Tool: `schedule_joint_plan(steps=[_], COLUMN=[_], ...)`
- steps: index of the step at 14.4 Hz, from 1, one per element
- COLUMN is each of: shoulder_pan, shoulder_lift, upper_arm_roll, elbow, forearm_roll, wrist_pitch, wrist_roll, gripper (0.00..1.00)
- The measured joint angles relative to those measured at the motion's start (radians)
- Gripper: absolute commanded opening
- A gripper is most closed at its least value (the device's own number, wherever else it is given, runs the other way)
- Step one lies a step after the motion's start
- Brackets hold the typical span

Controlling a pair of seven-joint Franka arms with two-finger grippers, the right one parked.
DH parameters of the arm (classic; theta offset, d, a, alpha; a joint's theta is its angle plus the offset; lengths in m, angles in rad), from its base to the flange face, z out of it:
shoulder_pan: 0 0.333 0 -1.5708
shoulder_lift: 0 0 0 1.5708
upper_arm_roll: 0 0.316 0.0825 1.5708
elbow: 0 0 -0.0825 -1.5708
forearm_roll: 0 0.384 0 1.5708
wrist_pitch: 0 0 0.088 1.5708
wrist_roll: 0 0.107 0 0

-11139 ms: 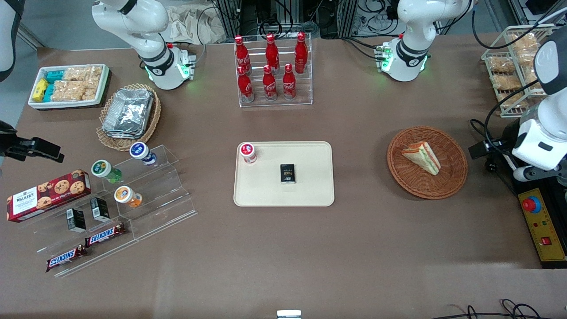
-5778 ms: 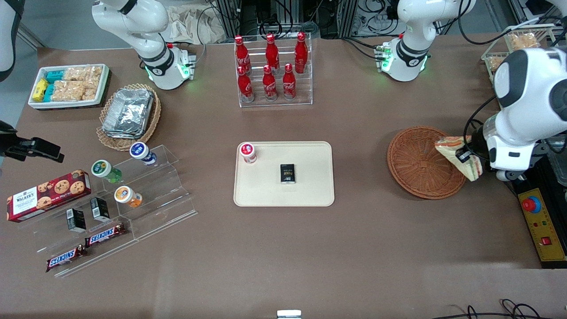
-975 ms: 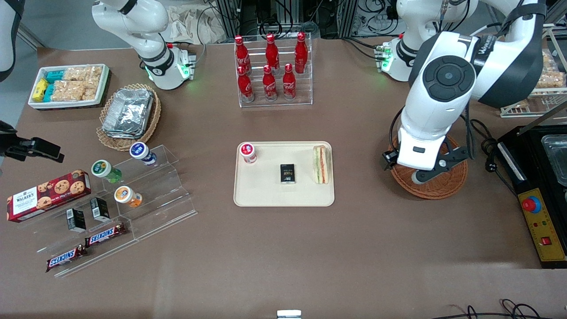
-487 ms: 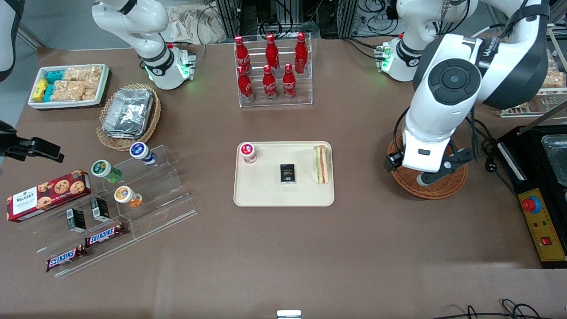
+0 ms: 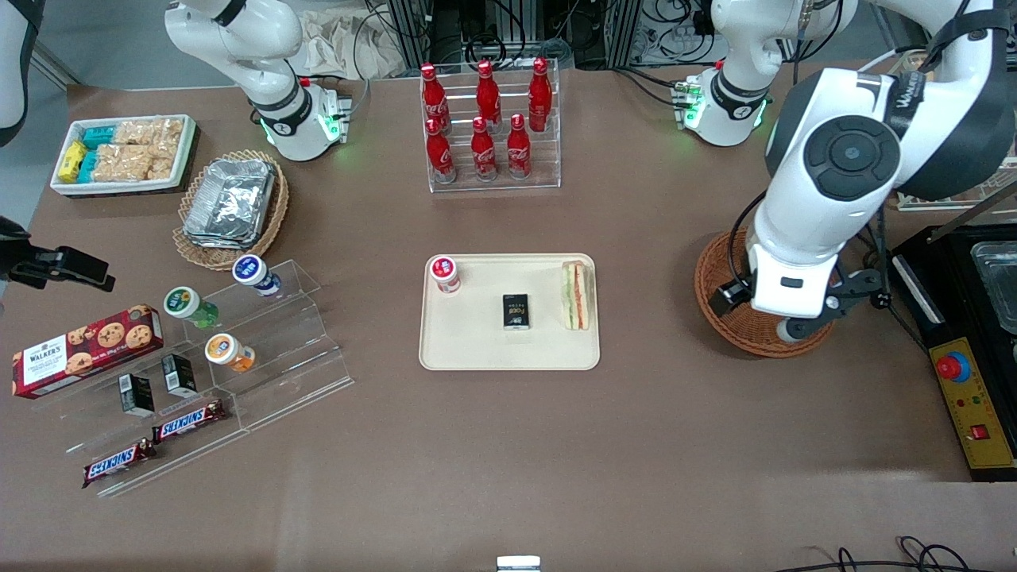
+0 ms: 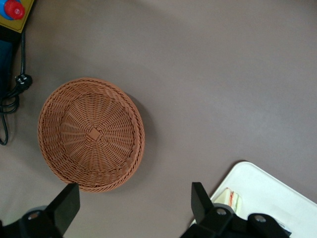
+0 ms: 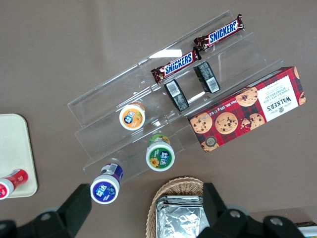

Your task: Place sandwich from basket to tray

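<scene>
The sandwich [image 5: 575,295] stands on its edge on the cream tray [image 5: 508,353], at the tray's end nearest the working arm, with its filling stripes facing up. The round reddish-brown basket [image 5: 715,311] holds nothing and is partly covered by my arm. My gripper [image 5: 760,319] hangs over the basket's tray-side part, well above it. In the left wrist view the gripper [image 6: 132,208] is open with only bare table between its fingers [image 6: 67,206]. That view also shows the basket [image 6: 91,134], a corner of the tray [image 6: 262,186] and a sliver of the sandwich [image 6: 231,200].
A small black box [image 5: 516,311] and a red-capped bottle [image 5: 445,273] also sit on the tray. A rack of cola bottles [image 5: 489,127] stands farther from the front camera. A control box with a red button [image 5: 971,409] and a black appliance [image 5: 977,278] lie beside the basket.
The sandwich went from the basket into my gripper and then onto the tray. Over the last second my open gripper has moved away from the tray, across the basket.
</scene>
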Motion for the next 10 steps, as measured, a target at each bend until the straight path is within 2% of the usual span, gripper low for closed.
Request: schedule_joint_plan(steps=[2, 5, 7, 10], shoulder_pan=[0.0, 0.002, 0.005, 0.005], shoulder_lift=[-0.02, -0.076, -0.113, -0.138], upper_arm_roll=[0.047, 0.181, 0.237, 0.274], elbow=[0.002, -0.005, -0.021, -0.04], forearm_roll=[-0.022, -0.104, -0.116, -0.12], wrist_pitch=[-0.017, -0.067, -0.099, -0.147], wrist_roll=[0.112, 0.391, 0.55, 0.739], gripper=[1.0, 1.0, 1.0, 1.0])
